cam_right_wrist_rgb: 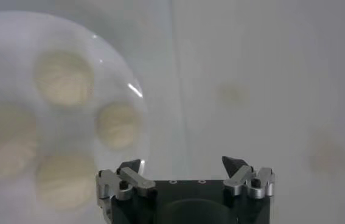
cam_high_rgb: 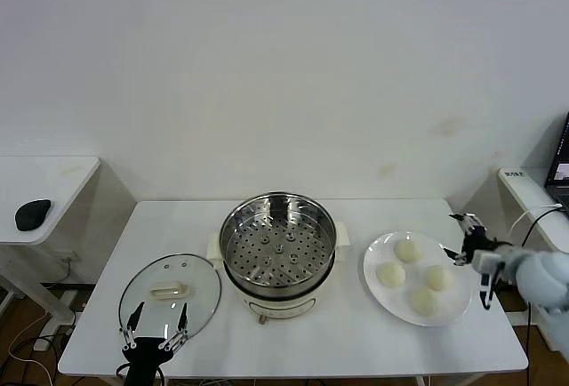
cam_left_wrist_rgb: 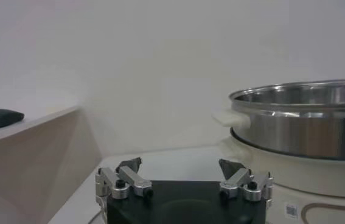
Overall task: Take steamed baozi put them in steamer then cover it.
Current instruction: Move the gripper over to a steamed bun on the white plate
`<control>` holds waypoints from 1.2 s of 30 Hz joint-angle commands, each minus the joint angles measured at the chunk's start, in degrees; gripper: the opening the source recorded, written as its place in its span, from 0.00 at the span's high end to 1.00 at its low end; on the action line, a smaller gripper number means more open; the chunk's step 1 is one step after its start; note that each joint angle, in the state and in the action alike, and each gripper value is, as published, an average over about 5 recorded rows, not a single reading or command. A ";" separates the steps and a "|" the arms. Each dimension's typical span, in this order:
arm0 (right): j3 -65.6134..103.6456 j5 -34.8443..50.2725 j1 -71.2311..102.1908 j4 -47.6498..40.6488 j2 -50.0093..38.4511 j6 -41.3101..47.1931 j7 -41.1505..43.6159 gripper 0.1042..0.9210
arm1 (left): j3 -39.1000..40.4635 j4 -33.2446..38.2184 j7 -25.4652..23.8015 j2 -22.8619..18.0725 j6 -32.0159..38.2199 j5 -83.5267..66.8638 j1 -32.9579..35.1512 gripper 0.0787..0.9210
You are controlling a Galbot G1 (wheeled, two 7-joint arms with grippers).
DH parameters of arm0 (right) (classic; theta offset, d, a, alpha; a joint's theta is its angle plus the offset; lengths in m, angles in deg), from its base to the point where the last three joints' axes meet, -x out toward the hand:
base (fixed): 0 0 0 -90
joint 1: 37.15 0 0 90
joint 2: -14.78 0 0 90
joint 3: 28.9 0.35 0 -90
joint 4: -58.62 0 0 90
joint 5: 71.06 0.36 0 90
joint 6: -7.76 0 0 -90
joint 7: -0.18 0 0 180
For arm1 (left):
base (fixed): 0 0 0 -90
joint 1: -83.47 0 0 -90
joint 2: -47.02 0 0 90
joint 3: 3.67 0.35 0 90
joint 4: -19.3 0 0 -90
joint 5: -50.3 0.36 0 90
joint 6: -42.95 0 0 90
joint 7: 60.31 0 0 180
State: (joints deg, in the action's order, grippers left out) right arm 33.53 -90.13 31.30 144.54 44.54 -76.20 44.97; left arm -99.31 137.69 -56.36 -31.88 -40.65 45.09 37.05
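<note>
Handling notes follow, view by view.

Head view. Four small, round, cream-white steamed baozi (cam_high_rgb: 408, 250) lie on a flat white plate (cam_high_rgb: 382, 295) on the white worktop (cam_high_rgb: 356, 341). The right claw (cam_high_rgb: 462, 239) hangs just beyond the plate's outer edge, jaws spread wide and empty; all four buns lie inboard of it, toward the round, shiny stainless-steel steamer (cam_high_rgb: 278, 244) with its perforated tray and cream-white base. The tray holds nothing. The left claw (cam_high_rgb: 156, 325) stands wide open and empty over the near edge of the round clear glass cover (cam_high_rgb: 169, 293), whose cream-white handle lies just ahead of it; the steamer stands ahead and to its inboard side.

Left wrist view. The left claw (cam_left_wrist_rgb: 181, 170) shows both fingers apart with nothing between them. The steamer (cam_left_wrist_rgb: 306, 128) rises close by, off to one side of the claw.

Right wrist view. The right claw (cam_right_wrist_rgb: 184, 170) is fully spread and empty. The baozi (cam_right_wrist_rgb: 117, 125) lie below and to one side of it, not between the fingers.

Handling judgement. The buns are probably light, soft and easily dented: take each across its widest part with gentle closure. The cover is likely rigid, heavier, slippery and breakable: grip only its centre handle, never the glass.
</note>
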 commanded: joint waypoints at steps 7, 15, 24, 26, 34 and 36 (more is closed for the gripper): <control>-31.46 5.89 -28.10 -14.48 -0.86 2.04 15.49 0.12 | -0.52 -0.82 -0.32 0.69 -0.15 -0.05 -1.18 0.12; -32.65 5.40 -30.29 -21.40 5.89 1.98 14.99 0.12 | -0.74 -1.41 -0.36 1.02 0.01 -0.31 -1.54 0.12; -34.16 8.89 -31.29 -24.50 10.52 2.78 13.71 0.12 | -0.93 -1.66 -0.38 1.03 0.19 -0.28 -1.72 0.12; -34.26 9.18 -31.15 -24.84 11.45 3.20 13.47 0.12 | -1.01 -1.76 -0.39 1.06 0.29 -0.29 -1.67 0.12; -35.69 9.04 -31.71 -27.96 14.87 4.06 12.75 0.12 | -1.42 -2.00 -0.44 1.03 0.50 -0.31 -1.87 0.12; -35.88 8.84 -31.78 -28.74 15.72 4.22 12.69 0.12 | -1.44 -2.11 -0.45 1.00 0.50 -0.30 -1.94 0.12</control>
State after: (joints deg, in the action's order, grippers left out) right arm -0.55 -82.15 0.95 119.23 56.56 -72.44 57.50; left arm -100.76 135.71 -56.79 -30.88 -40.13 44.76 35.18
